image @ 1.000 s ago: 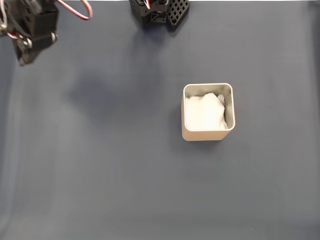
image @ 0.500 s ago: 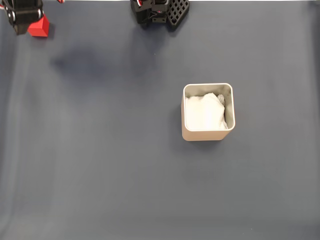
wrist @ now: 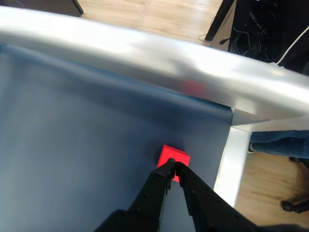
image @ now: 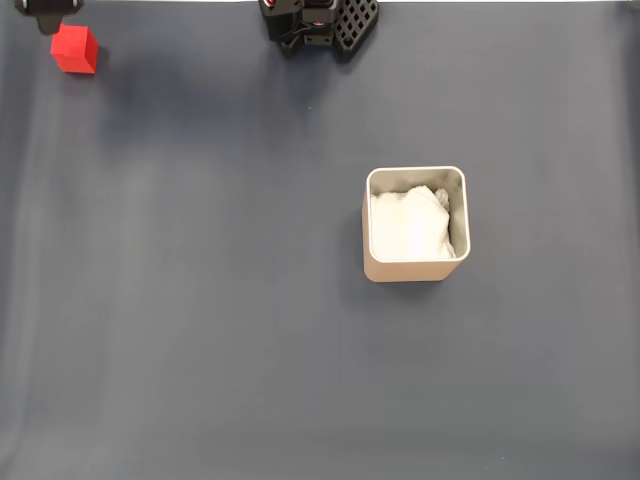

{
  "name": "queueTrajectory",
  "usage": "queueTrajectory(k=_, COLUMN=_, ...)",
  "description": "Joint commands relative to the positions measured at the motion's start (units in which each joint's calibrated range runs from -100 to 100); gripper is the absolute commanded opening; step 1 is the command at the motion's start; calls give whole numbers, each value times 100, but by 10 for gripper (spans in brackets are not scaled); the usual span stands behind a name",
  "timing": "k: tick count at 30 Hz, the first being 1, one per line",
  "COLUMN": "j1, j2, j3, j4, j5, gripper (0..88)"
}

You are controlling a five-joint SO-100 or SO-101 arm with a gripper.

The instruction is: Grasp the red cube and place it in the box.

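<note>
My gripper (wrist: 174,165) is right by the red cube (wrist: 173,158).
I see its tips nearly closed, holding nothing; the cube sits just past them, far from the box (image: 414,268).

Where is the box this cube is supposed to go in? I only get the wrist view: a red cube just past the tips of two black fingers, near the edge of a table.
Observer: In the fixed view the box stands right of the middle of the mat, far from the red cube, which lies in the top left corner.
Operator: Is anything in it already?
Observer: White padding lies inside, with no cube on it.
Operator: And where is the arm fixed?
Observer: Its black base sits at the top edge of the fixed view, sideways between cube and box.
</note>
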Motion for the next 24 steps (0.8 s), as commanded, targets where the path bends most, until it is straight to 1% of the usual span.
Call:
queueTrajectory(k=1, j1=161, j2=0, j3=-7, j4=88, j5=49, gripper=2)
queueTrajectory(k=4, j1=310, j2=8, j3=93, j4=236, j5=137, gripper=2)
queueTrajectory(k=5, j1=352, j2=0, j3=148, j4=252, j5=166, gripper=15)
queueTrajectory(k=7, j1=423, j2=-35, j3=221, j4=260, j5=181, gripper=72)
queueTrajectory(k=11, j1=501, j2=-104, j3=276, j4=334, j5=107, gripper=226)
queueTrajectory(k=13, j1=544, j2=-147, j3=312, j4=408, j5=103, gripper=284)
queueTrajectory(k=15, j1=587, j2=-165, j3=330, j4=482, j5=68, gripper=361)
queueTrajectory(k=16, j1=636, j2=-173, j3=367, j4=490, j5=-112, gripper=488)
queueTrajectory(k=24, j1=651, j2=-182, j3=403, j4=301, j5=-298, gripper=594)
